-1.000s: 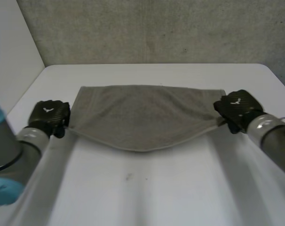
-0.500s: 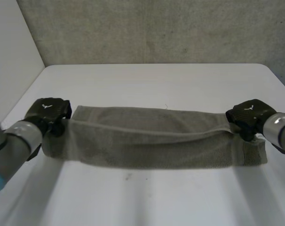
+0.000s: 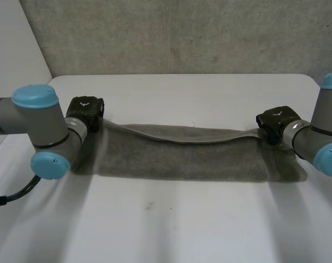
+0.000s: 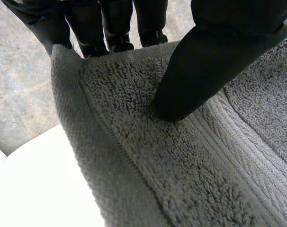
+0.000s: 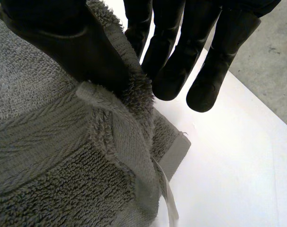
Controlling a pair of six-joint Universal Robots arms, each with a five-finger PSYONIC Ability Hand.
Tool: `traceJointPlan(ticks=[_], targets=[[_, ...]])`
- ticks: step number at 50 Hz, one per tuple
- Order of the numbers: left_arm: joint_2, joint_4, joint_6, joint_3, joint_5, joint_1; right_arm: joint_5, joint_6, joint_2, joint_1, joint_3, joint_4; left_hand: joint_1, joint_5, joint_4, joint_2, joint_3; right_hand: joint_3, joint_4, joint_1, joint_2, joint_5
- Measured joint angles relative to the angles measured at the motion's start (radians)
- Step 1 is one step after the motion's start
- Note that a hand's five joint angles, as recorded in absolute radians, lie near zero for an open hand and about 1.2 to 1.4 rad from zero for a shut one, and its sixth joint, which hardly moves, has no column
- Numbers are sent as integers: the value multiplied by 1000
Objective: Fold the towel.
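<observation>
Nearest the robot, the bare front of the flat white table carries two small dark specks. Beyond it the grey-brown terry towel lies as a long doubled band across the table's middle, its near edge flat on the surface. The upper layer rises toward its far edge, which is held off the table at both ends and dips slightly between them.

At the far left corner of that layer is the black left hand, on a grey arm with light-blue caps. In its wrist view the thumb presses down on the pile while the fingers sit behind the hem, so the corner is pinched between them.

At the far right corner is the black right hand. Its thumb bears on the bunched corner and clamps it against the nearest finger, while the other fingers hang straight just past the cloth, above the table. A thin pale label hangs from the towel's edge there.

Farthest back stands a rough grey concrete wall
</observation>
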Motion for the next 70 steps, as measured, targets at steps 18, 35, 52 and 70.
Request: traceJointPlan(ticks=[18, 35, 52, 70], targets=[[-69, 5, 1, 85, -8, -2, 61, -12, 72, 8, -107, 9, 0, 0, 0, 0, 0, -283, -267, -278, -288, -274], [24, 69, -15, 50, -8, -10, 135, 23, -122, 12, -149, -9, -1015, -998, -1049, -1048, -1047, -1091, -1082, -1082, -1078, -1107], [371, 79, -109, -270, -5, 0, 111, 94, -455, 1, 204, -46, -1022, -1000, -1053, -1053, -1052, -1091, -1082, -1084, -1078, -1107], [539, 215, -121, -597, -4, 0, -5, 67, -511, -69, 711, -302, -1022, -1001, -1053, -1053, -1052, -909, -917, -892, -909, -901]])
